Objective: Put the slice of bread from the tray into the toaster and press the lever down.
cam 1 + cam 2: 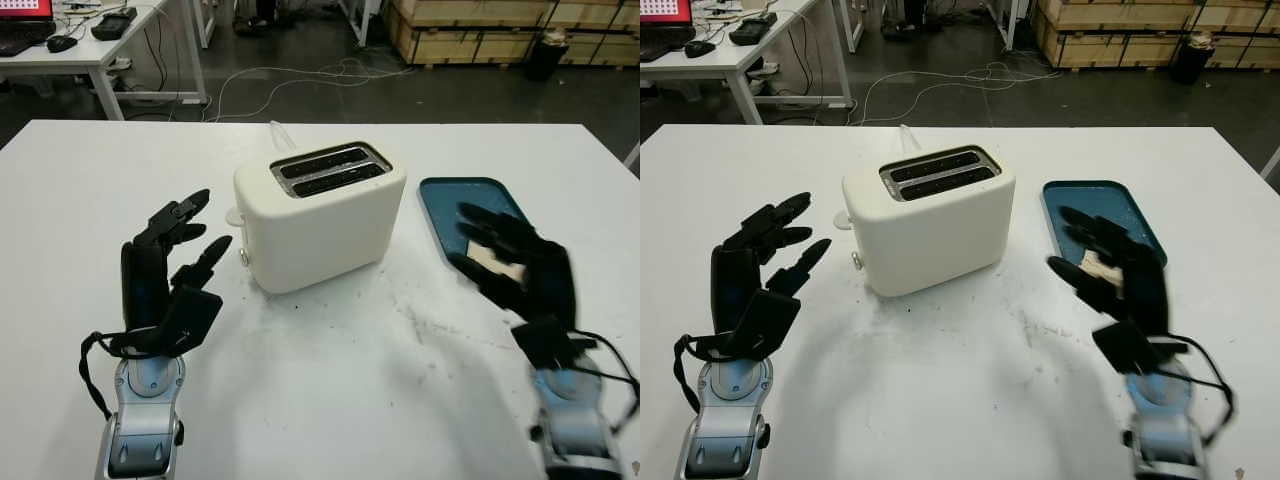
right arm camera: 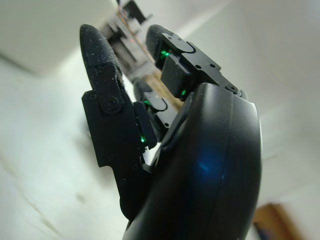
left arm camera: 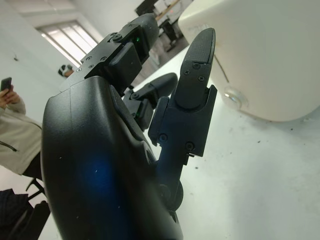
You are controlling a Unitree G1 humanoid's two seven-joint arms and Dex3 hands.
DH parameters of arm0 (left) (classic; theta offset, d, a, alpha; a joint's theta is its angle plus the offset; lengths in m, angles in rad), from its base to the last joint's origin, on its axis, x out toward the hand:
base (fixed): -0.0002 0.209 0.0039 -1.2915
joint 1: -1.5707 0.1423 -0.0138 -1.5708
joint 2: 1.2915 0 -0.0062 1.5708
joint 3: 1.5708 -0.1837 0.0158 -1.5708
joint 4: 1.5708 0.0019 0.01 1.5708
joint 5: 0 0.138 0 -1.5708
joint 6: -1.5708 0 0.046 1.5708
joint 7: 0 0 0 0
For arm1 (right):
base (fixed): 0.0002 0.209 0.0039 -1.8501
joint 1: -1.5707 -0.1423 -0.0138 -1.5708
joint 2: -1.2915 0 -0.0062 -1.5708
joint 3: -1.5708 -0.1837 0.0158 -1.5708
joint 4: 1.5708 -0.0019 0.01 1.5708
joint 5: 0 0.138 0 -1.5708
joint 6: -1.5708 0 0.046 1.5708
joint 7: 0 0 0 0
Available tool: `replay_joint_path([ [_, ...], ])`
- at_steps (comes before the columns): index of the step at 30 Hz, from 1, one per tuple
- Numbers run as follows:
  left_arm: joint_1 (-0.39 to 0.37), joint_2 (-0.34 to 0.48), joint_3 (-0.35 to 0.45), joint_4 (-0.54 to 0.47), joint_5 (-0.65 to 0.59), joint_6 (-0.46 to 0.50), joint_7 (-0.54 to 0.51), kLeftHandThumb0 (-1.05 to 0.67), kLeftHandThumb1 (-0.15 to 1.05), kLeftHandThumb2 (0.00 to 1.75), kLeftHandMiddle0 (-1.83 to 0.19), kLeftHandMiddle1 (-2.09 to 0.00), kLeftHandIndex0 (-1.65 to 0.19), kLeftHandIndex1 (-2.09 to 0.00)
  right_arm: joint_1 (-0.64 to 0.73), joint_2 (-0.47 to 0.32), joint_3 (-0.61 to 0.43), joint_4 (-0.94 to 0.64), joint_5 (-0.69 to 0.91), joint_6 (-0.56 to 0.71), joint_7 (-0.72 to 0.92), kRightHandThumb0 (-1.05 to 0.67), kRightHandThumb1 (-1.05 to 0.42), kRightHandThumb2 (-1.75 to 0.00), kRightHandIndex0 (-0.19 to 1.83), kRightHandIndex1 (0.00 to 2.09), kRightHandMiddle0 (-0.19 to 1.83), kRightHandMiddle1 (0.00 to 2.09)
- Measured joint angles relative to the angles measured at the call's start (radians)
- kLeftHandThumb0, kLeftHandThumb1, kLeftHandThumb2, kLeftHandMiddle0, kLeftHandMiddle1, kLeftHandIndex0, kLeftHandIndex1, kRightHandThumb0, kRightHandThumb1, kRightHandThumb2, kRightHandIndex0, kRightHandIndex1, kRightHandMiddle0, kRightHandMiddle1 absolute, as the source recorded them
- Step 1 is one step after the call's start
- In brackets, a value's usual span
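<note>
White table (image 1: 330, 400) holds toaster (image 1: 320, 215) at centre; tray (image 1: 445, 205) with bread (image 1: 497, 263) at 3 o'clock under empty, uncurled right hand (image 1: 515, 265); left hand (image 1: 170, 270) at 9, open, holding nothing

A white bench (image 1: 330, 400) carries a cream toaster (image 1: 320, 215) at centre and a blue tray (image 1: 450, 205) to its right.
</note>
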Motion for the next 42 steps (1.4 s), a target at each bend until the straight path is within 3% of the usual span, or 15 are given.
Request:
replay_joint_path([
  [3,-0.001,0.0,0.0,0.001,0.0,-0.005,0.0,-0.48,0.92,0.07,-0.51,-0.82,-0.73,-0.08,0.033,-0.064,-0.016,-0.009,-0.138,-0.006,-0.077,-0.6,-0.88,0.0,0.55,0.0,0.53,0.0],
  [10,-0.009,0.0,-0.002,0.002,-0.003,-0.005,-0.004,-0.48,0.92,0.08,-0.5,-0.83,-0.73,-0.07,0.045,-0.171,-0.008,0.112,-0.284,-0.007,-0.194,-0.62,-0.86,0.0,0.45,0.0,0.44,0.0],
  [18,-0.018,0.0,-0.003,0.002,-0.013,-0.005,-0.011,-0.46,0.92,0.07,-0.49,-0.83,-0.73,-0.07,0.04,-0.266,0.07,0.177,-0.484,0.163,-0.256,-0.61,-0.83,0.0,0.34,0.0,0.33,0.0],
  [25,-0.019,0.001,-0.003,0.002,-0.021,-0.006,-0.012,-0.46,0.92,0.07,-0.48,-0.85,-0.73,-0.06,-0.034,-0.316,0.168,0.341,-0.535,0.222,-0.301,-0.65,-0.82,0.0,0.28,0.0,0.29,0.0],
  [30,-0.019,0.002,-0.003,0.002,-0.022,-0.006,-0.014,-0.47,0.92,0.08,-0.47,-0.86,-0.73,-0.06,-0.108,-0.339,0.244,0.493,-0.547,0.226,-0.419,-0.59,-0.81,0.0,0.29,0.01,0.31,0.01],
  [42,-0.018,0.003,-0.003,0.002,-0.024,-0.014,-0.016,-0.47,0.92,0.08,-0.47,-0.9,-0.74,-0.06,-0.233,-0.354,0.403,0.69,-0.557,0.274,-0.609,-0.47,-0.85,-0.01,0.3,0.01,0.31,0.0],
])
